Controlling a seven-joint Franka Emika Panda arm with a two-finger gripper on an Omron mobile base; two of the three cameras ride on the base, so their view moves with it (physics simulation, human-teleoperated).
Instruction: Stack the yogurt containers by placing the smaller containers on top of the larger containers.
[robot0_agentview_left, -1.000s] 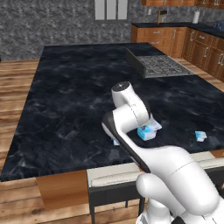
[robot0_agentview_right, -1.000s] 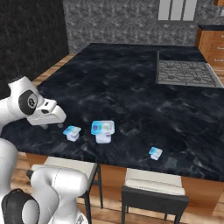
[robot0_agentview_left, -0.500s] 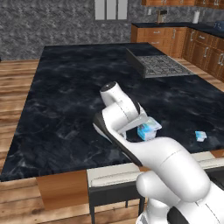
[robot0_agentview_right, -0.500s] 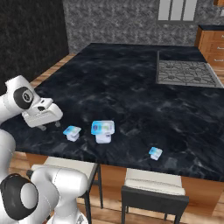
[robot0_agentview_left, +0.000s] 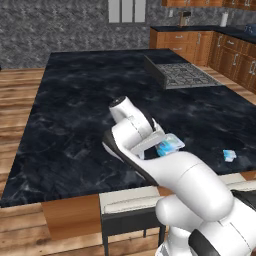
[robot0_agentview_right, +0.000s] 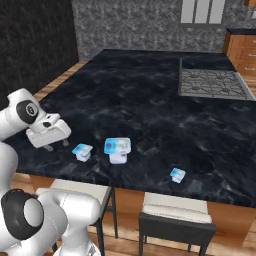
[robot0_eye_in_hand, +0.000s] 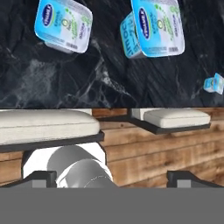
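Swinging lower-left over the dark marble worktop (robot0_agentview_right: 150, 100), the wide-open, empty gripper (robot0_agentview_right: 50, 146) nears the small blue-lidded white plastic cup (robot0_agentview_right: 82, 151); nothing stacked yet.

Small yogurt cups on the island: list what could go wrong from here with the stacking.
1. The nearest small cup stands close beside the large tub; open fingers coming down around it may well nudge the tub.
2. The second small cup sits near the counter's front edge, above the stools; a push could knock it off.
3. The open gripper hangs to the side of the cups, holding nothing; misalignment is possible.
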